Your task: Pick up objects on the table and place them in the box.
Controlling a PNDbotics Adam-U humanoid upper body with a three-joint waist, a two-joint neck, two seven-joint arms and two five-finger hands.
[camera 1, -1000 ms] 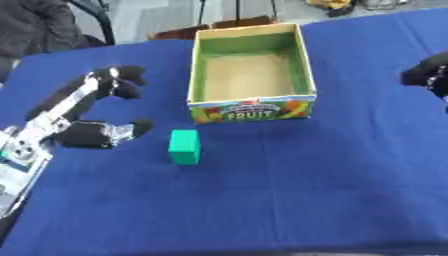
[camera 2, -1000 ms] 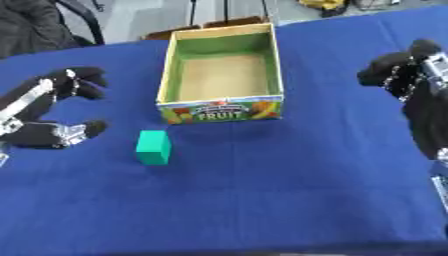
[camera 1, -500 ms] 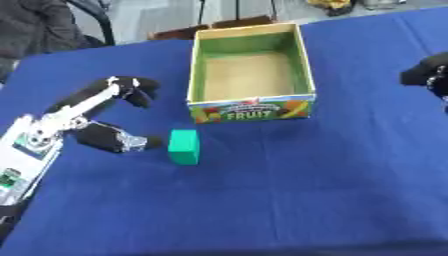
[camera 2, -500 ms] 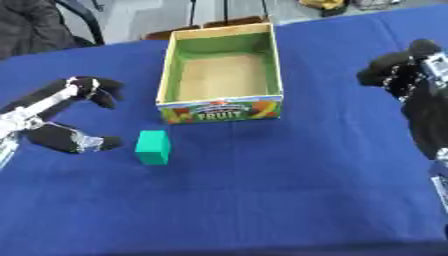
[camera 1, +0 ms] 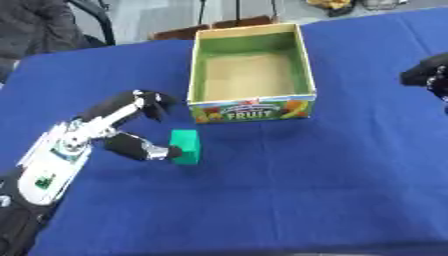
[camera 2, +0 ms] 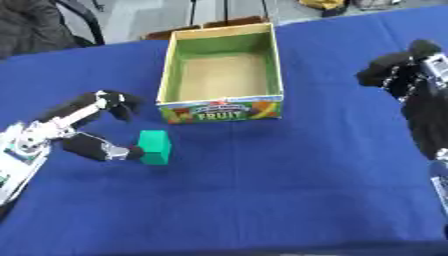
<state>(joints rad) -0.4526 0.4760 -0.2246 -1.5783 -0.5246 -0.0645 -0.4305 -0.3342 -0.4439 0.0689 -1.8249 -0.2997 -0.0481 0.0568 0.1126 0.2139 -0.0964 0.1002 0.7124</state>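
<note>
The place looks like a lab or demonstration room rather than a home. A table [camera 1: 289, 200] draped in a blue cloth fills the scene, and beyond its far edge are a bare grey floor, dark chair legs [camera 1: 92, 17] and a brown stool [camera 1: 214, 26].

Even, fairly bright light falls from overhead, without glare. Both views are soft and slightly blurred. A faint shadow lies on the worktop [camera 1: 289, 200] beneath the left hand [camera 1: 122, 127].
</note>
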